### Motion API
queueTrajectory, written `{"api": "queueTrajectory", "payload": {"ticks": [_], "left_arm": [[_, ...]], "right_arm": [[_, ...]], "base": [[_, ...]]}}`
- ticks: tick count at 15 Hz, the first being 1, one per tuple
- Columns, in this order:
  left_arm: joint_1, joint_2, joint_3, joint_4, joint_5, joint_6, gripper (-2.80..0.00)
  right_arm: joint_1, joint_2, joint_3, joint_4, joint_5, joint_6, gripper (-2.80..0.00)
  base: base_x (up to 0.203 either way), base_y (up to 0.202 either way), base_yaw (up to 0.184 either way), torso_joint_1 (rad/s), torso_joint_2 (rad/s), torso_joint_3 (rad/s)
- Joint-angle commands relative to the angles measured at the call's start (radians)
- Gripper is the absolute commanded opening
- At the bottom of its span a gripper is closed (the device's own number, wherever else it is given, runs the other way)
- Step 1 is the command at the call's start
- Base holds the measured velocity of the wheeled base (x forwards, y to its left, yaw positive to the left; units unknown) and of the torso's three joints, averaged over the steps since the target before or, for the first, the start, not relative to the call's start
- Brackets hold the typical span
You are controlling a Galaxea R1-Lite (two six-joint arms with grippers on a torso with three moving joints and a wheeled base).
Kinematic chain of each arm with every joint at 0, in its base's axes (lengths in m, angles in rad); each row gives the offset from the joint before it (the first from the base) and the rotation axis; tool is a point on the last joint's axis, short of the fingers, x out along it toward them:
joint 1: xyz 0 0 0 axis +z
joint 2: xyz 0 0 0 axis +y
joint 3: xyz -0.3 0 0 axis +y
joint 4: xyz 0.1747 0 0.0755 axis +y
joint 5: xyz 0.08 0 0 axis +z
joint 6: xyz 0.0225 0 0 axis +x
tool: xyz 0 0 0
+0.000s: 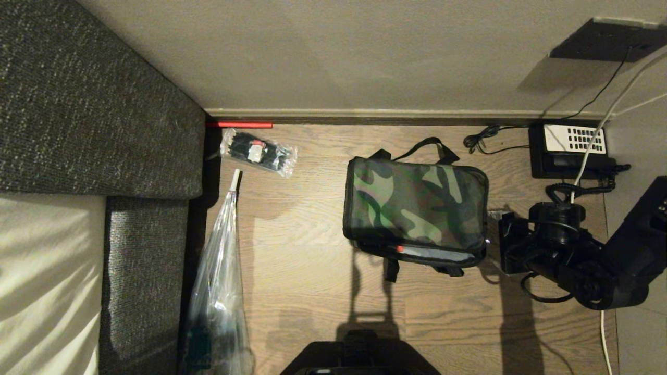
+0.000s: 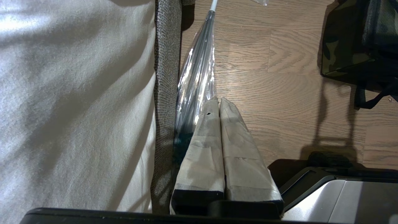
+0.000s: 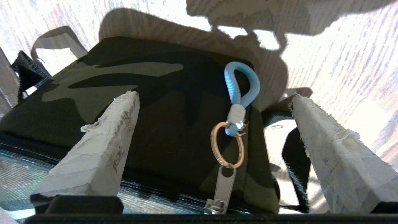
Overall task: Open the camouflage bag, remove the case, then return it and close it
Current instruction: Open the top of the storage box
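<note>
Camouflage bag (image 1: 415, 203): one, with one zipper pull (image 3: 223, 191).

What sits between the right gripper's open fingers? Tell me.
In the right wrist view, the right gripper frames the camouflage bag's zipper pull, with its ring and blue cord loop.

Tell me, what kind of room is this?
Probably a bedroom or living room at home: a wooden floor, a grey upholstered sofa or bed with a pale sheet, and a telephone by the wall.

Wood-plank floor (image 1: 312, 291) meets a beige wall (image 1: 338, 52); a grey fabric sofa (image 1: 94, 104) stands at the left.
</note>
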State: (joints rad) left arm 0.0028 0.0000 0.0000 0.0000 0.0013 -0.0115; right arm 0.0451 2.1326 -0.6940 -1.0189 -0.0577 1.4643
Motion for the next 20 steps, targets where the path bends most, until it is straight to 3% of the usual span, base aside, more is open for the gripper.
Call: {"api": "queueTrajectory", "payload": {"ticks": [1,10,11,12,20], "left_arm": [[0.000,0.000,0.000,0.000,0.000,-0.001,-2.80],[0.000,0.000,0.000,0.000,0.000,-0.001,-2.80],[0.000,0.000,0.000,0.000,0.000,-0.001,-2.80],[0.000,0.000,0.000,0.000,0.000,-0.001,-2.80],[0.000,0.000,0.000,0.000,0.000,-0.001,-2.80]], "right_arm": [[0.001,0.003,-0.010,-0.006,-0.001,0.010,0.00],[0.021,0.018,-0.051,-0.001,-0.001,0.028,0.00],[0.030,0.024,-0.051,-0.006,-0.002,0.031,-0.62],[0.030,0.026,-0.051,-0.004,-0.002,0.031,-2.80],[0.030,0.023,-0.045,0.001,0.007,0.020,-2.80]], "base": [[0.000,0.000,0.000,0.000,0.00,0.000],[0.000,0.000,0.000,0.000,0.00,0.000],[0.000,0.000,0.000,0.000,0.00,0.000],[0.000,0.000,0.000,0.000,0.00,0.000],[0.000,0.000,0.000,0.000,0.00,0.000]]}}
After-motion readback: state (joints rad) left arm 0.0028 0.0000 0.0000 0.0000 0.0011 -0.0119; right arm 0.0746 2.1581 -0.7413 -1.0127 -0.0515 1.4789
